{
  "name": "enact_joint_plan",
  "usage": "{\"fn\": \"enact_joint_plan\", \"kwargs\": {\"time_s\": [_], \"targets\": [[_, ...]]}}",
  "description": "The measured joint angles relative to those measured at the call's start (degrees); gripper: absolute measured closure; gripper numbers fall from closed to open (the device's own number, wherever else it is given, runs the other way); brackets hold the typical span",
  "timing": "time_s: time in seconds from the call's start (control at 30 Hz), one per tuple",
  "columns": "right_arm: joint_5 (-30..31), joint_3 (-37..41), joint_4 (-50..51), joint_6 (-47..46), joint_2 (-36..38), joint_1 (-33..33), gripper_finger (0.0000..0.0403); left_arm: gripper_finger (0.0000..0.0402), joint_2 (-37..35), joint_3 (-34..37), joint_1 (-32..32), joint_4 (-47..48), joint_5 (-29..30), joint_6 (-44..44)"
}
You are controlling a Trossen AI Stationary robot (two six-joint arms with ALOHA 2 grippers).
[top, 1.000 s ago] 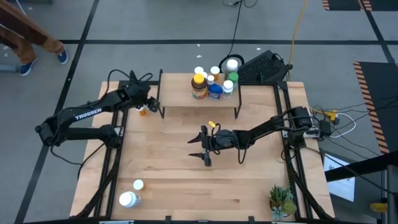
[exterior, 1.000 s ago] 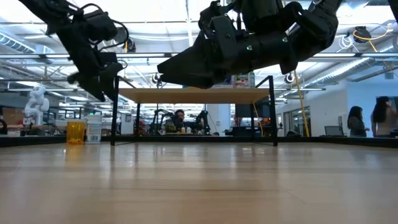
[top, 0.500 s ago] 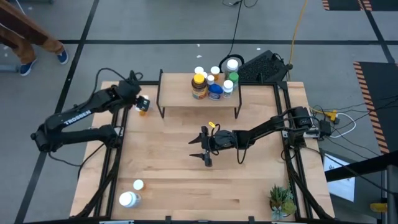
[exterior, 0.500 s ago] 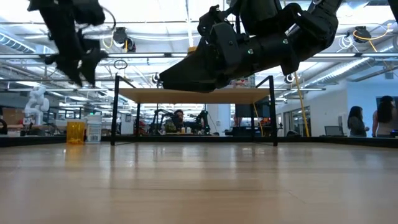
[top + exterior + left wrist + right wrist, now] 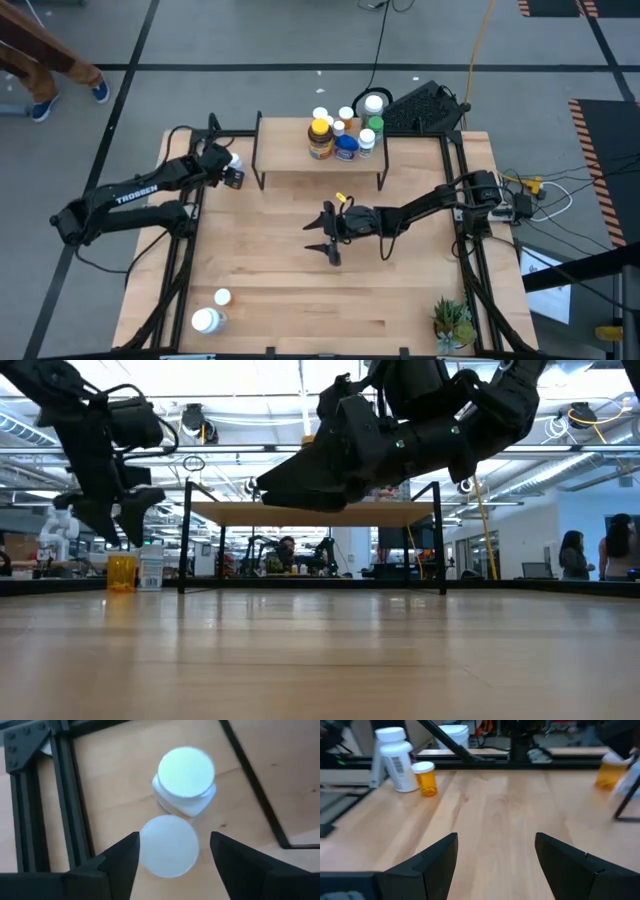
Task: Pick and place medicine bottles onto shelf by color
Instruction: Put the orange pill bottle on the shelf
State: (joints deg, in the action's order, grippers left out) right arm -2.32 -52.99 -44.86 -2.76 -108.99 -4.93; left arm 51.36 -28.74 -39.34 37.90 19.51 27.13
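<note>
At the table's far left, beside the shelf's left legs, stand a small bottle with a white cap (image 5: 169,845) and a white bottle (image 5: 186,775); in the low view they are an orange bottle (image 5: 121,572) and a white one (image 5: 151,565). My left gripper (image 5: 232,172) hangs open above them, its fingers on either side of the orange bottle's cap and apart from it. The shelf (image 5: 320,160) carries several bottles (image 5: 345,132) on its right half. My right gripper (image 5: 326,242) hovers open over the table's middle, with nothing between its fingers.
A white bottle (image 5: 205,320) and a small orange one (image 5: 222,297) stand at the near left corner. A potted plant (image 5: 452,322) sits at the near right corner. A keyboard (image 5: 425,108) lies beyond the far edge. A person's legs (image 5: 50,65) show on the floor at far left.
My left gripper rose and swung toward the table's left edge, then came back down over the two bottles beside the shelf's left legs, and now straddles the orange bottle's cap. The bottles have not moved.
</note>
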Motion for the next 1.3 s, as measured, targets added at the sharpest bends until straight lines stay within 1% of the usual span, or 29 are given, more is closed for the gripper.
{"fn": "enact_joint_plan", "kwargs": {"time_s": [0.07,0.13,0.23,0.3,0.4,0.5,0.6,0.7,0.8,0.93,1.0,1.3], "targets": [[-3.0,0.0,0.3,-2.5,0.0,0.8,0.0144,0.0139,0.0,1.3,-0.5,-1.0,0.0,0.0],[-4.7,0.0,0.6,-4.1,0.0,1.5,0.0144,0.0120,0.0,2.1,-1.1,-1.4,0.0,0.0],[-5.3,0.0,0.5,-4.7,0.0,1.9,0.0144,0.0099,0.0,2.9,-1.8,-2.3,0.0,-0.2],[-5.3,0.0,0.6,-4.6,0.0,1.9,0.0144,0.0096,0.0,3.3,-2.0,-2.6,-0.1,-0.2],[-5.4,0.0,0.5,-4.0,0.0,1.9,0.0144,0.0112,0.0,3.9,-2.0,-2.9,-0.2,-0.2],[-5.3,0.0,0.2,-3.9,0.0,1.9,0.0144,0.0148,0.0,4.7,-1.9,-3.8,-1.4,-0.3],[-5.3,0.0,0.1,-4.0,0.0,1.9,0.0144,0.0186,0.0,4.8,-2.0,-4.1,-1.4,-0.6],[-5.3,0.0,0.0,-4.0,0.0,1.9,0.0144,0.0209,0.0,4.8,-1.9,-5.4,-1.4,-2.2],[-5.3,0.0,0.0,-4.0,0.0,1.9,0.0144,0.0208,0.0,4.8,-2.0,-5.6,-1.3,-2.6],[-5.3,0.0,0.1,-4.0,0.0,1.9,0.0144,0.0183,0.0,4.8,-2.0,-5.6,-1.2,-2.8],[-5.3,0.0,0.1,-4.0,0.0,1.9,0.0144,0.0179,0.0,4.5,-2.0,-5.3,-1.2,-2.8],[-5.3,0.0,0.7,-3.9,0.0,1.9,0.0144,0.0207,0.0,0.9,-1.7,-2.7,-1.6,-2.8]]}}
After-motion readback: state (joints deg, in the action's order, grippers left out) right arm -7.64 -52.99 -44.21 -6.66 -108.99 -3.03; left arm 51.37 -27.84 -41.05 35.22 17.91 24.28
